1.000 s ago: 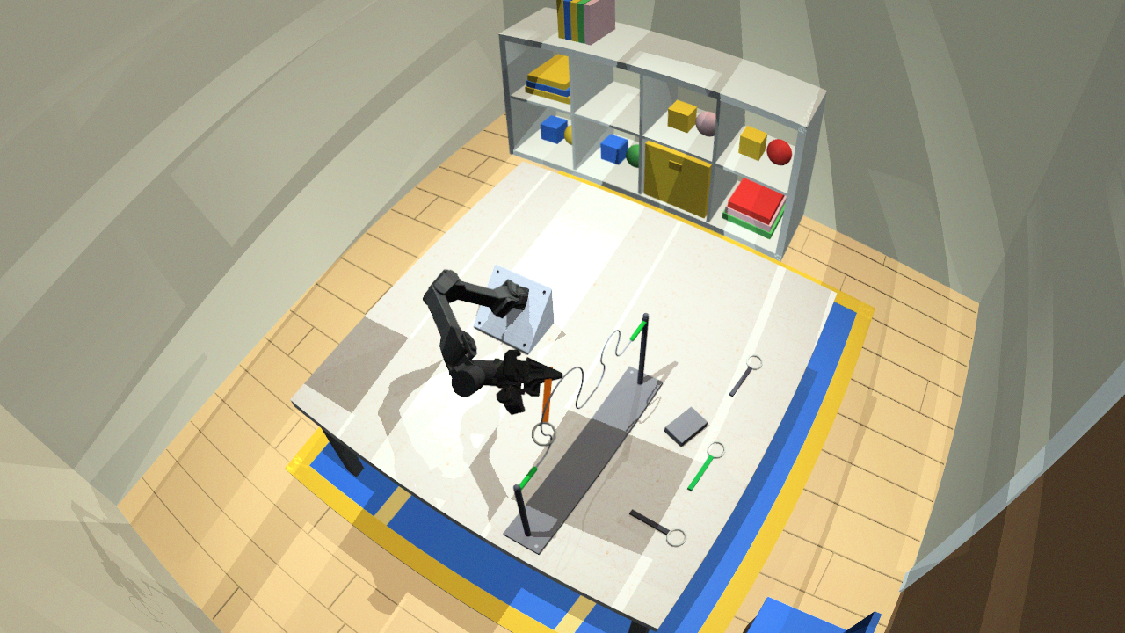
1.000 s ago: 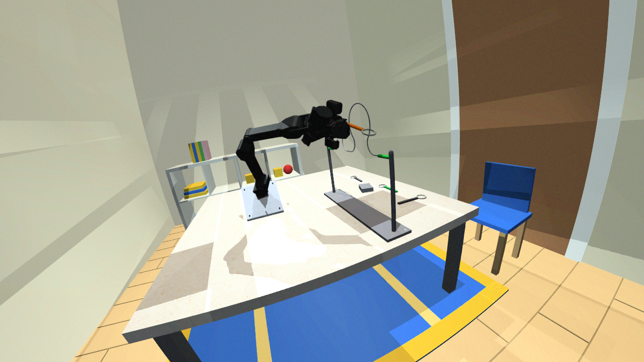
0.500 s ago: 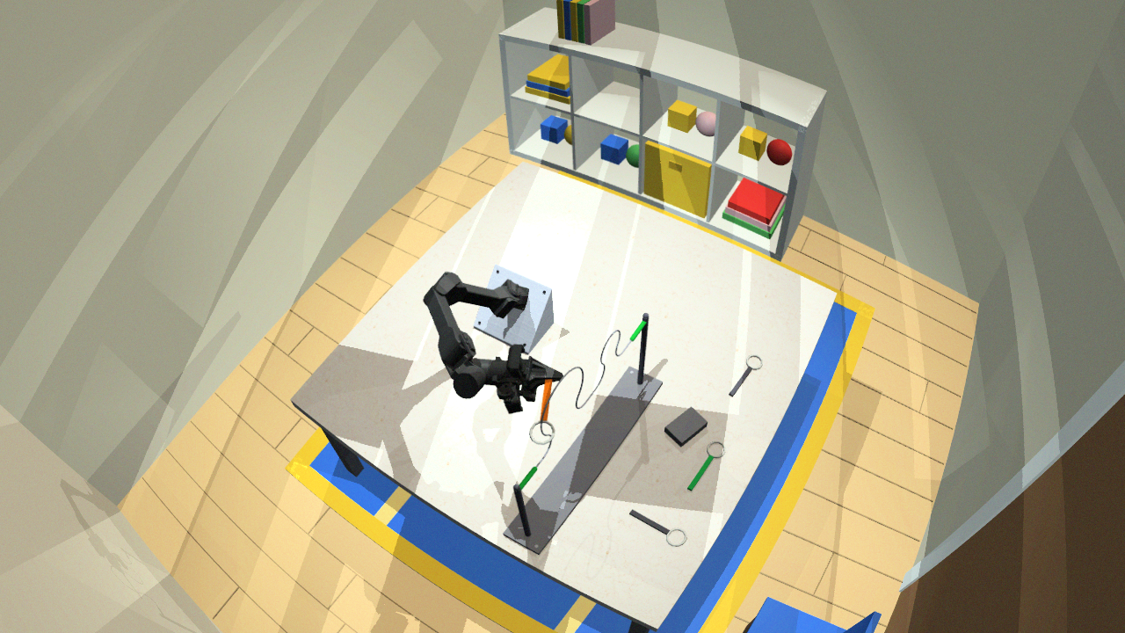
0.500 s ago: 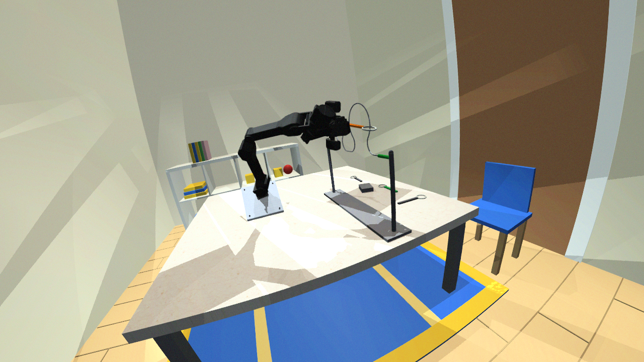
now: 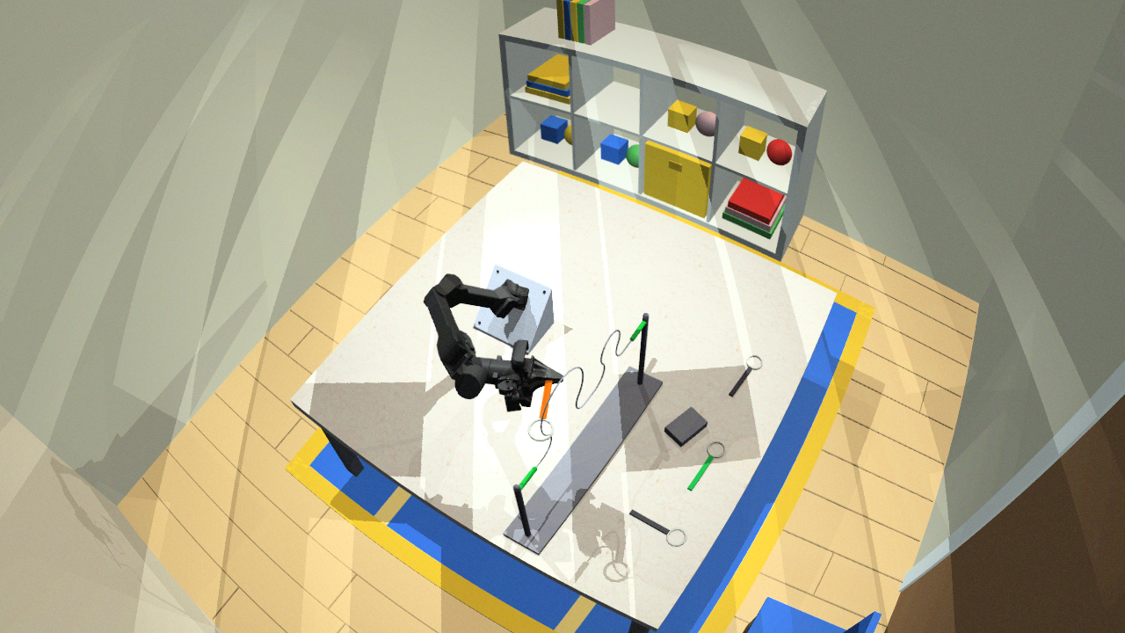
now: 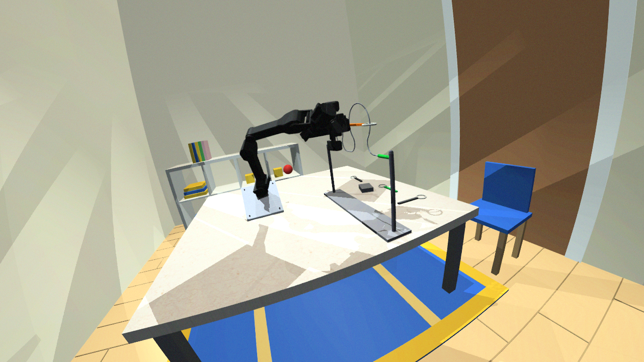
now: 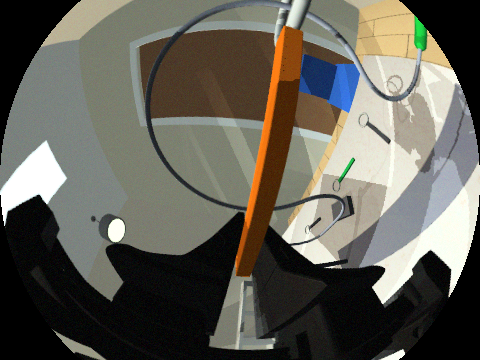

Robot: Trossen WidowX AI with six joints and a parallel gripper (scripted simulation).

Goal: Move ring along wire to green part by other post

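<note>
Gripper (image 5: 560, 379) (image 6: 349, 124) (image 7: 247, 219), black and parallel-jawed, was clamped on the flat orange handle (image 5: 546, 399) (image 6: 356, 124) (image 7: 270, 145), whose pale round ring (image 5: 530, 432) (image 6: 375, 123) sat at the thin grey curved wire (image 5: 581, 393) (image 6: 369, 117) (image 7: 148, 100), between the two black upright posts (image 5: 522, 512) (image 6: 392, 193), well off both green end sections (image 5: 527, 477) (image 6: 383, 156) (image 7: 420, 35).

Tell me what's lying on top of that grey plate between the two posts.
Only shadow shows on the plate; the posts' feet cover small spots.

White table (image 5: 487, 224) (image 6: 216, 261): grey base strip (image 5: 585, 464) (image 6: 360, 210), dark block (image 5: 685, 425) (image 6: 366, 187), three spare ring-wands, probably flat.
</note>
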